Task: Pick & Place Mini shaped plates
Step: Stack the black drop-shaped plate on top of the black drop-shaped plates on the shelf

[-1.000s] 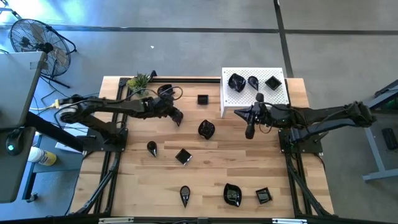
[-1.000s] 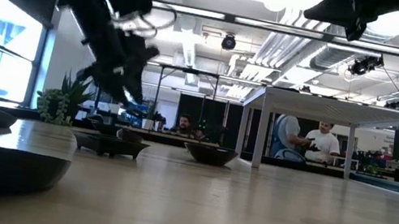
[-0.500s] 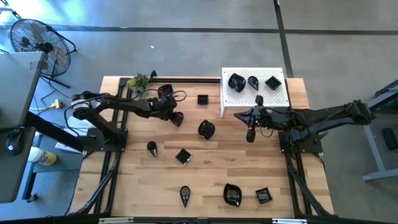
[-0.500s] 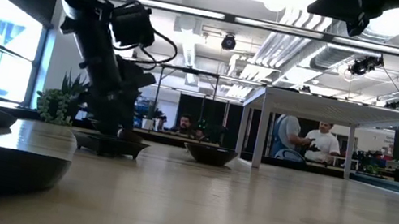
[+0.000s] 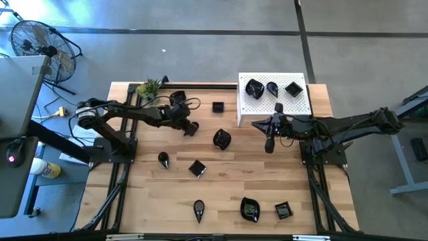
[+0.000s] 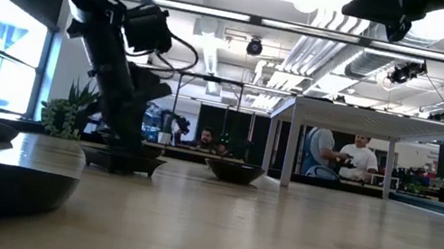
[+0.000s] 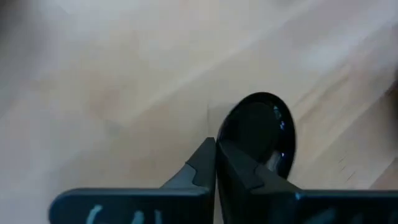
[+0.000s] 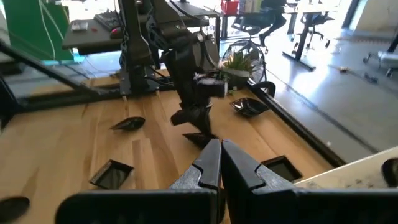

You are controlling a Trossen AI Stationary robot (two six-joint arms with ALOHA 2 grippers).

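Note:
Several glossy black mini shaped plates lie on the wooden table [image 5: 221, 187], among them a wavy one [image 5: 222, 138], a square one [image 5: 196, 167] and a teardrop [image 5: 163, 158]. Three more sit on the white perforated platform [image 5: 297, 104]. My left gripper [image 5: 192, 127] is down at the table's far left, shut on a small rounded plate [image 7: 258, 134], which also shows in the low view [image 6: 124, 160]. My right gripper [image 5: 269, 142] hangs shut and empty above the table, near the platform's front. My left gripper pinches the rounded plate's rim [image 7: 222, 144] between its two fingers, on the edge nearest the arm. The fingers slant down at it from the table's left side. The plate's underside [image 6: 125, 166] rests on the table.
A small green plant [image 5: 150, 87] stands at the far left corner, with another black plate [image 5: 177, 98] beside it under the left arm. A square plate [image 5: 218, 106] lies next to the platform. Three plates [image 5: 249, 209] lie along the near edge.
My left gripper has come down onto the rounded plate at the far left, tipping more steeply, and has shut on its rim. The plate has stayed where it was on the table.

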